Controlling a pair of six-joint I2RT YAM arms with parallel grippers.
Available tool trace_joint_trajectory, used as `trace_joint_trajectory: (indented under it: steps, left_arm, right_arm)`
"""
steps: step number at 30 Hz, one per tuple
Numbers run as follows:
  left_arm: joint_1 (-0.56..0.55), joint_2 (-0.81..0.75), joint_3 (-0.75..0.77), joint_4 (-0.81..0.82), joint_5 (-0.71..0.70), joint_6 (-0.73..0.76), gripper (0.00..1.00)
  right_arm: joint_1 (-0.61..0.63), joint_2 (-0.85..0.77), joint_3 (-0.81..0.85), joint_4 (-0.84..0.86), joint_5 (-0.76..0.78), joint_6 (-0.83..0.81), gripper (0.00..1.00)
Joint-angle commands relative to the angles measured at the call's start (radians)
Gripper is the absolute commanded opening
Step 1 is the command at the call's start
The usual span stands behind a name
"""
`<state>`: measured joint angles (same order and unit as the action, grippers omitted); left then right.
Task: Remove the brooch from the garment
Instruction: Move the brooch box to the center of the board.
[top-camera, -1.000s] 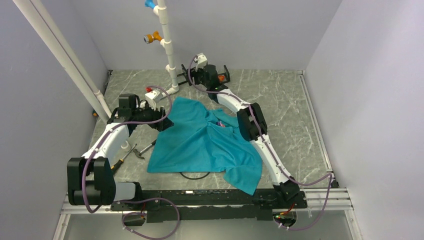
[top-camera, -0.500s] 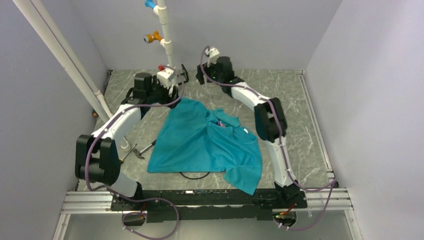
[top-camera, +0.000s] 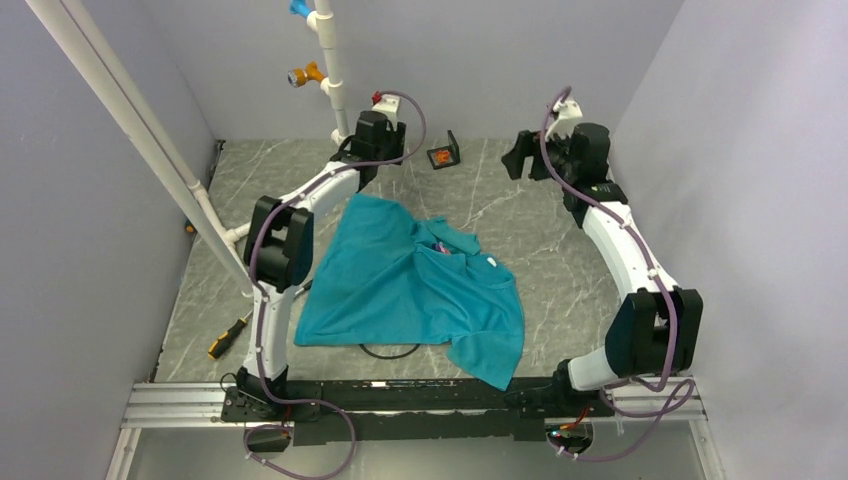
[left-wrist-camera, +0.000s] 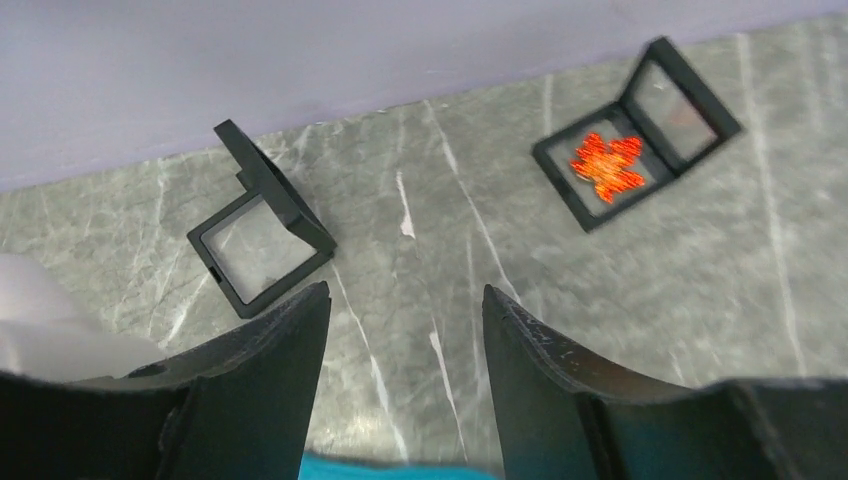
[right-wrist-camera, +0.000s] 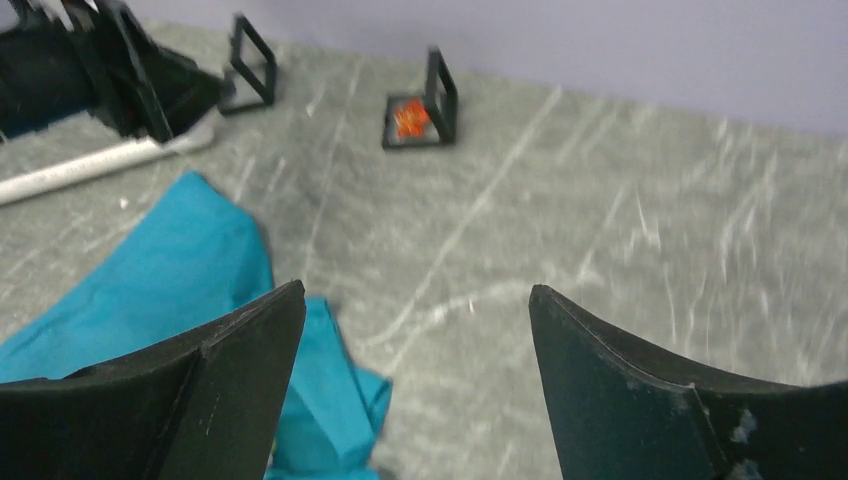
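Brooch (top-camera: 438, 246) on rumpled teal garment (top-camera: 400, 290)

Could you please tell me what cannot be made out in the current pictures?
- Brooch: top view, only a tiny pink speck at the garment collar. Its fastening is too small to see, and it is absent from both wrist views.
- Black loop: top view, partly hidden under the garment's near hem.
- White label: top view, too small to read.
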<state>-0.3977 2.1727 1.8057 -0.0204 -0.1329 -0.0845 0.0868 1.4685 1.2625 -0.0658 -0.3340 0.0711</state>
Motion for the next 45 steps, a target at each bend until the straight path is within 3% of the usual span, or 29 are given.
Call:
trace_joint_trajectory:
  steps: [1, 6, 11, 26, 31, 45]
  left_arm:
    - [-0.006, 0.105, 0.143, 0.026, -0.228, -0.080, 0.62]
    - [-0.006, 0.200, 0.260, -0.018, -0.348, -0.099, 0.65]
    - [-0.003, 0.252, 0.320, -0.042, -0.407, -0.112, 0.62]
    - [0.062, 0.320, 0.417, -0.161, -0.273, -0.304, 0.61]
    - [0.077, 0.333, 0.431, -0.168, -0.241, -0.342, 0.56]
    - [0.109, 0.361, 0.491, -0.234, -0.284, -0.405, 0.48]
  right_arm:
    - [-0.065, -0.076, -0.072, -0.082, -0.067, 0.051, 0.85]
    - [-0.111, -0.104, -0.093, -0.071, -0.095, 0.089, 0.85]
    - [-0.137, -0.102, -0.115, -0.025, -0.102, 0.127, 0.85]
    - [-0.177, -0.100, -0.117, -0.013, -0.117, 0.151, 0.86]
    - [-0.177, -0.091, -0.106, -0.018, -0.119, 0.157, 0.86]
    - [-0.189, -0.089, -0.091, -0.037, -0.120, 0.164, 0.87]
